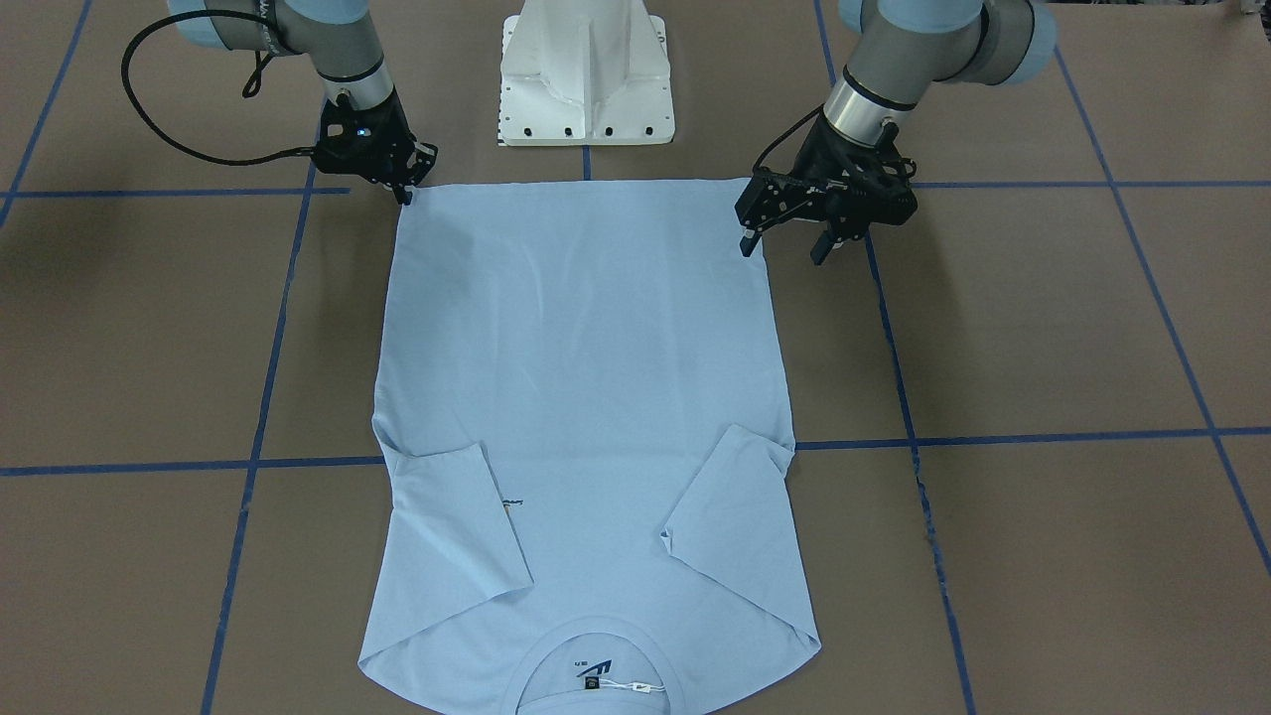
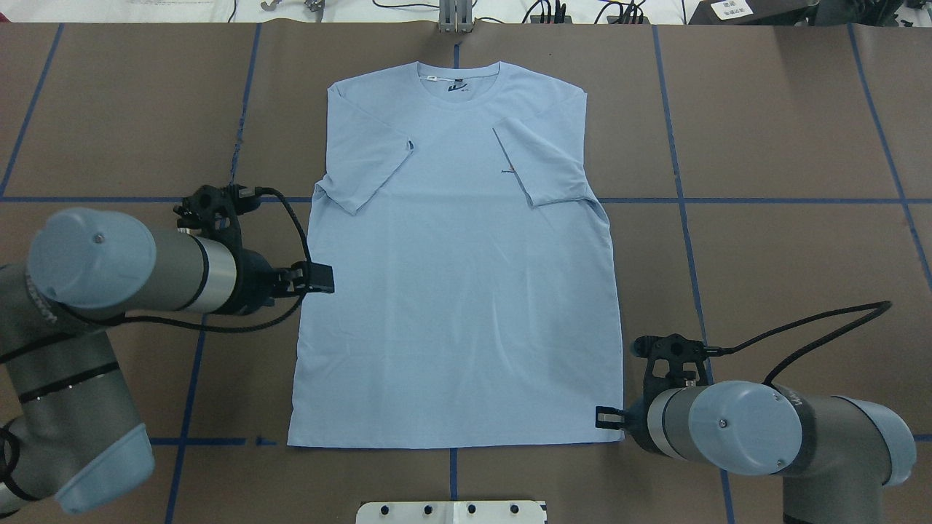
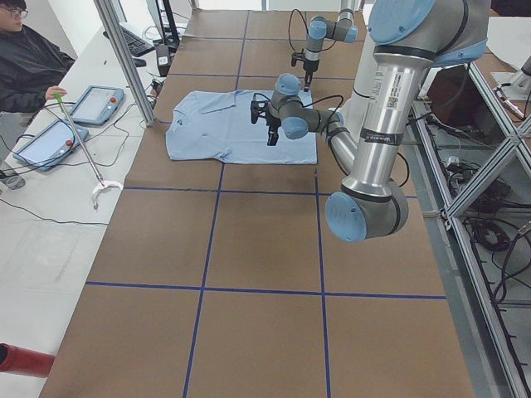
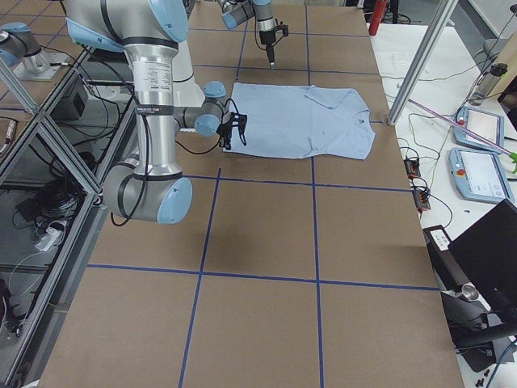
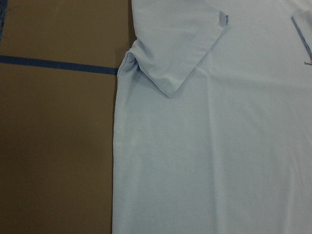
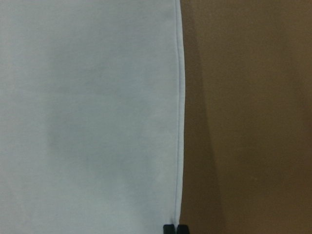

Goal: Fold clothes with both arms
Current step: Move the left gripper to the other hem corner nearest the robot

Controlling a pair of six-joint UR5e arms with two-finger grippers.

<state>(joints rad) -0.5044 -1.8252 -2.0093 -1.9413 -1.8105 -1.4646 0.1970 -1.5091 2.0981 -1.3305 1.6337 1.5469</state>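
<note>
The light blue T-shirt (image 1: 586,377) (image 2: 459,291) lies flat on the brown table, collar (image 2: 459,73) away from the robot and both sleeves (image 1: 457,526) folded inward. My right gripper (image 1: 404,194) (image 2: 609,418) is down at the hem's right corner. In the right wrist view its fingertips (image 6: 168,228) are together at the shirt's edge (image 6: 181,122), shut on the cloth. My left gripper (image 1: 782,246) (image 2: 320,279) hovers open over the shirt's left side edge, holding nothing. The left wrist view shows only the shirt (image 5: 219,146), its folded sleeves and the taped table, no fingers.
The white pedestal base (image 1: 586,79) stands just behind the hem. Blue tape lines (image 2: 764,199) grid the brown table. A seated person (image 3: 25,58) and teach pendants (image 3: 95,104) are at the far side bench, behind a metal post (image 3: 124,58).
</note>
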